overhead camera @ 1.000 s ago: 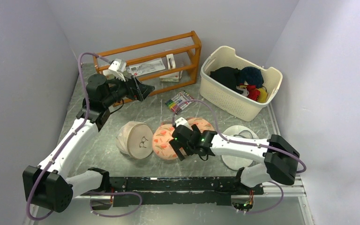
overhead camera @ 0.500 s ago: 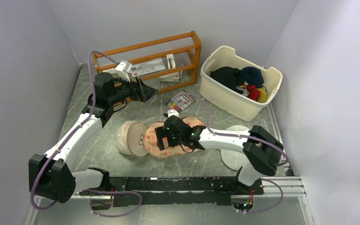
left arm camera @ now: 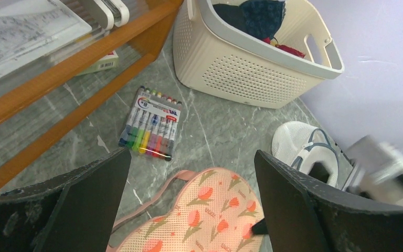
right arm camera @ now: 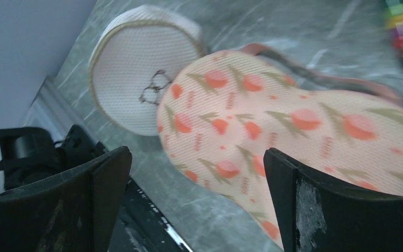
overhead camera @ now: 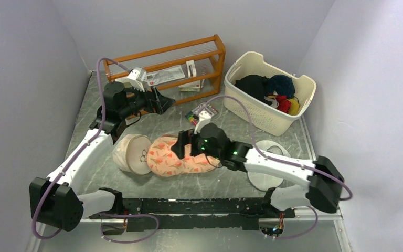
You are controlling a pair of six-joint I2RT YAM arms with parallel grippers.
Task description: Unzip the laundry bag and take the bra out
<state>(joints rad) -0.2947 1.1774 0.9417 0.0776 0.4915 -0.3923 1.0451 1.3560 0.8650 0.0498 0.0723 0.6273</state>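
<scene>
- Left hand (overhead camera: pixel 163 100): barely shifted, high over bench (overhead camera: pixel 152 125) at 10 o'clock; fingers spread wide, holding nothing.
- Beige spectacles pouch (overhead camera: pixel 131 153): pushed toward 9 o'clock since earlier frame.
- Laundry bag (overhead camera: pixel 176 158): also slid toward 9 o'clock, now stretched 9-to-3, left lobe touching pouch.
- Right hand (overhead camera: pixel 184 146): moved up over bag's 12 o'clock edge; fingers wide apart, gripping nothing.
- Bag at bench centre, 6 o'clock of marker pack (overhead camera: pixel 199 113): peanut-shaped, peach mesh, orange-red flowers, green leaves, pink edge trim, floral face up.

White arms (overhead camera: pixel 78 157), black joints (overhead camera: pixel 114 97), purple cables (overhead camera: pixel 99 79).
</scene>
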